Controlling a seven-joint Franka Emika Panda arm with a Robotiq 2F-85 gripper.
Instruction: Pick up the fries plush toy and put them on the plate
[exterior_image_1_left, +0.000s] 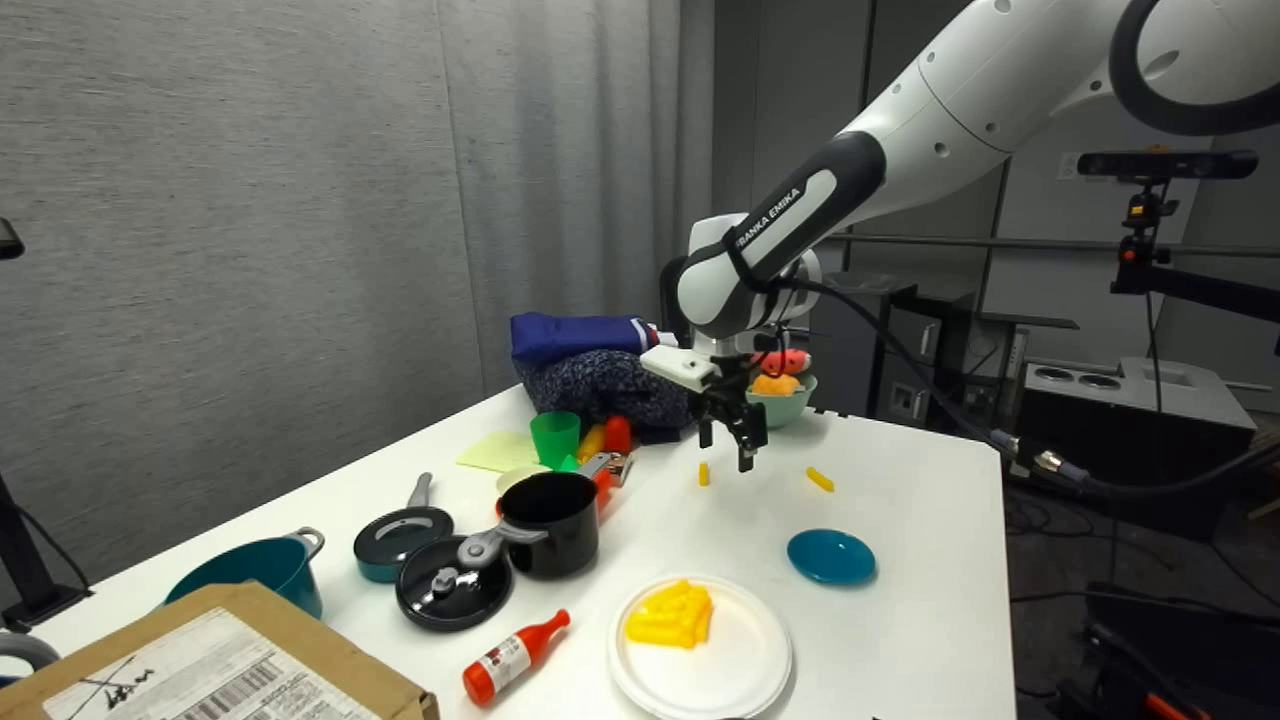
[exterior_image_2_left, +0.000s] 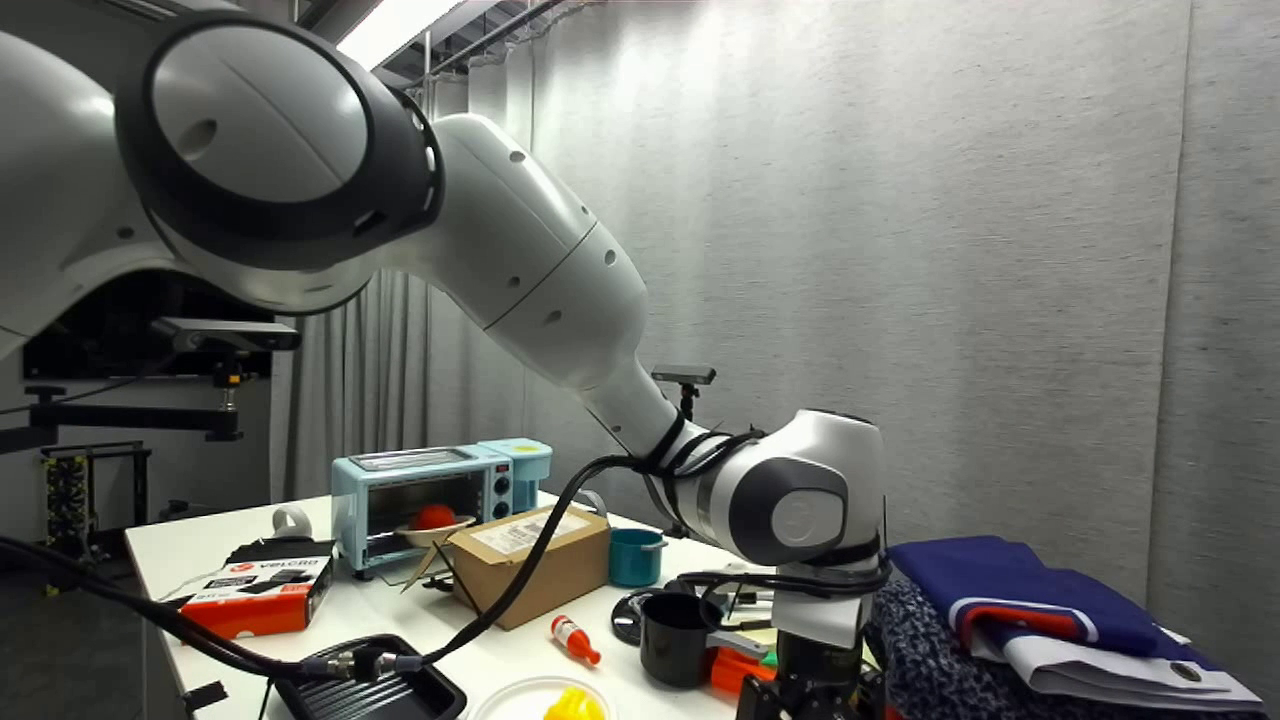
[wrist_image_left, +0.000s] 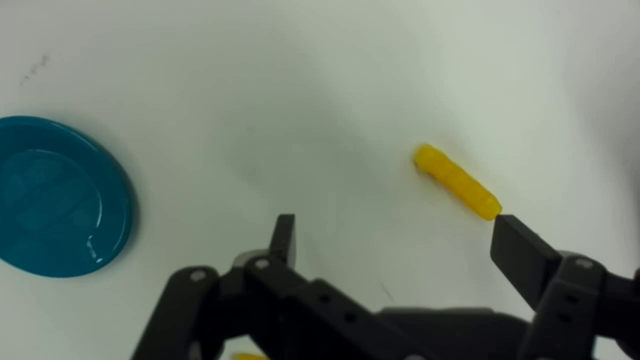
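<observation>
In the wrist view, your gripper (wrist_image_left: 396, 222) stands spread wide, with the white counter (wrist_image_left: 345, 90) showing between its fingertips. A single yellow fry (wrist_image_left: 457, 182) lies just beyond the gripper's fingertip at the right of this view; one end seems to meet it, but you cannot tell whether they touch. The blue dish (wrist_image_left: 52, 200) sits well to the gripper's left.

In an exterior view, you have several fries (exterior_image_1_left: 672, 613) heaped on the white plate (exterior_image_1_left: 735, 670), well apart from the gripper and on the camera's side of it. On the counter, one loose fry (exterior_image_1_left: 703, 474) lies near the gripper's fingers and another fry (exterior_image_1_left: 820, 480) to its right. The black pot (exterior_image_1_left: 548, 530) and the red bottle (exterior_image_1_left: 515, 657) are to the gripper's left, and the pale green bowl (exterior_image_1_left: 785, 408) stands just behind it.

In an exterior view, the bottom edge cuts off the gripper, so you cannot tell its opening there. To its left are the black pot, the red bottle and the partly cropped plate with fries on it; the cardboard box (exterior_image_2_left: 575, 570) and the toaster oven (exterior_image_2_left: 420, 487) are farther off that way. The dark-blue fabric (exterior_image_2_left: 1010, 575) is to the gripper's right.
</observation>
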